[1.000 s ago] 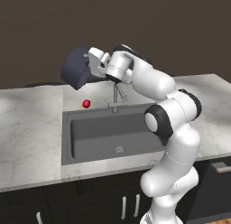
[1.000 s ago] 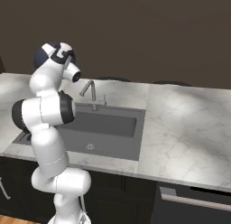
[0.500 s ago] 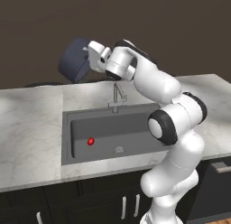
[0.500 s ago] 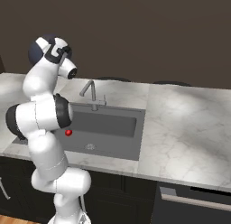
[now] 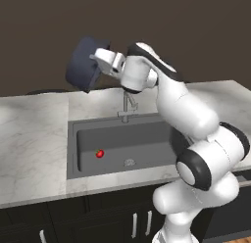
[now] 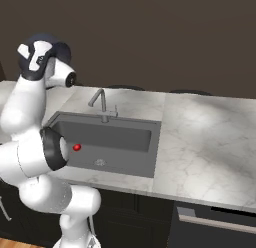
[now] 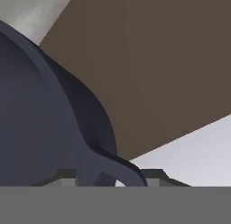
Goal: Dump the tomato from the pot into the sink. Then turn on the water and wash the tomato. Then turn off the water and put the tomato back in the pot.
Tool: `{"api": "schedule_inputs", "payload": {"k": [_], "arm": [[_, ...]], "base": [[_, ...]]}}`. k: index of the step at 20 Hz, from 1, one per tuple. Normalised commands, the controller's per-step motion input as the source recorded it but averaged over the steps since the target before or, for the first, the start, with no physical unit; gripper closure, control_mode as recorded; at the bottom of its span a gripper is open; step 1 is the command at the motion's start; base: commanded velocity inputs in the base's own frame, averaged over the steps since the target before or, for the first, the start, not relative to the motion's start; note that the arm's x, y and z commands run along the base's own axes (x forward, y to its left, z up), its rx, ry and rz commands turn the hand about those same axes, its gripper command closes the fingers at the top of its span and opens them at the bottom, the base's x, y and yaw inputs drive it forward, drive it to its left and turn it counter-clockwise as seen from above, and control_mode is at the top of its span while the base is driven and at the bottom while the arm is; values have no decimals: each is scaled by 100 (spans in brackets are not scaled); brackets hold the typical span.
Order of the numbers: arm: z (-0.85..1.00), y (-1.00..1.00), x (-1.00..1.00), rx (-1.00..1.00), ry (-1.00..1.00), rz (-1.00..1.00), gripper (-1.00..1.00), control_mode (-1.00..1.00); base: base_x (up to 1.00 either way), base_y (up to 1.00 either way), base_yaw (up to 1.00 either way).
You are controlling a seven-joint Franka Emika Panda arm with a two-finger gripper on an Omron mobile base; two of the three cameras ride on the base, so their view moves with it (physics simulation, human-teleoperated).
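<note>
1 tomato (image 5: 99, 153) on sink (image 5: 72, 154) floor: small, round, slippery; grasp across middle. Gripper (image 5: 99, 57) clamped on pot (image 5: 84, 64) handle; rigid, heavy.

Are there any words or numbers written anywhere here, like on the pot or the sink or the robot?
None: no words, numbers, labels or signs can be read in any of the views.
The pot is plain dark blue-grey.
The sink and its faucet carry no marks.
The tomato and the marble counter are bare too.
The gripper shows no lettering.
</note>
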Motion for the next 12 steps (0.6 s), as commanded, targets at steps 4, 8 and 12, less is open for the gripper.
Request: {"api": "schedule_inputs", "payload": {"k": [4,8,12], "arm": [[14,4,-87,-39,-6,0,100,-100],[11,24,-74,-44,-4,2,100,-100],[2,62,-70,-46,-1,9,100,-100]], "base": [[0,0,0],[0,0,0],[0,0,0]]}}
